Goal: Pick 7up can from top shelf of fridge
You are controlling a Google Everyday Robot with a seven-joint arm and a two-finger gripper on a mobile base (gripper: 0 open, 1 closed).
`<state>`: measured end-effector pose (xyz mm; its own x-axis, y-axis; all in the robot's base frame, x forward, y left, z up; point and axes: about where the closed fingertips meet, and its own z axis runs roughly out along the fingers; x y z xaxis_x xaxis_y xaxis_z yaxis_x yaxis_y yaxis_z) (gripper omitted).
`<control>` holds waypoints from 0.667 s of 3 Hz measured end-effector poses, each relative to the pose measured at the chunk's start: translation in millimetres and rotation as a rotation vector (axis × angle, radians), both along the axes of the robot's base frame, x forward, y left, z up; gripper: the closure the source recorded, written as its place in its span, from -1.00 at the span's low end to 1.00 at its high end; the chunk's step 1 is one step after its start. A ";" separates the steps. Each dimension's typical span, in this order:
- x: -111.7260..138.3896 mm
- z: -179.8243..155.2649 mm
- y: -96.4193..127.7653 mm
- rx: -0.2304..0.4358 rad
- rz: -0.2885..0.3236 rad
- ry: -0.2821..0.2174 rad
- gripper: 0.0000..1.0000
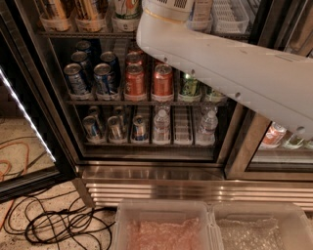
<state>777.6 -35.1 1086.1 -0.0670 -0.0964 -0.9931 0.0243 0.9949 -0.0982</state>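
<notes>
The fridge [237, 146] stands open, with a ribbed steel base [161, 188]. The top shelf [88, 34] runs along the upper edge of the view, with white slotted lanes [230, 14] at its right. Only the lower part of the 7up can [126, 9] shows there: white with green and red print, just left of my arm. Tall tan cans [56, 12] stand to its left. My white arm [230, 73] crosses from the right up to the top shelf. My gripper is out of view above the top edge.
The middle rack holds blue cans [78, 78], orange-red cans [149, 80] and green cans [190, 85]. The lower rack holds short cans [115, 128] and water bottles [161, 124]. The open door with its light strip [27, 114] is at left. Cables [58, 224] lie on the floor. Two clear bins [164, 227] sit in front.
</notes>
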 end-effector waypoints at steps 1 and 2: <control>-5.8 5.4 2.9 -0.003 0.011 0.015 1.00; -15.5 16.2 4.9 0.012 0.011 0.017 1.00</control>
<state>762.1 -30.3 1102.3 -0.0832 -0.0857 -0.9928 0.0113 0.9961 -0.0869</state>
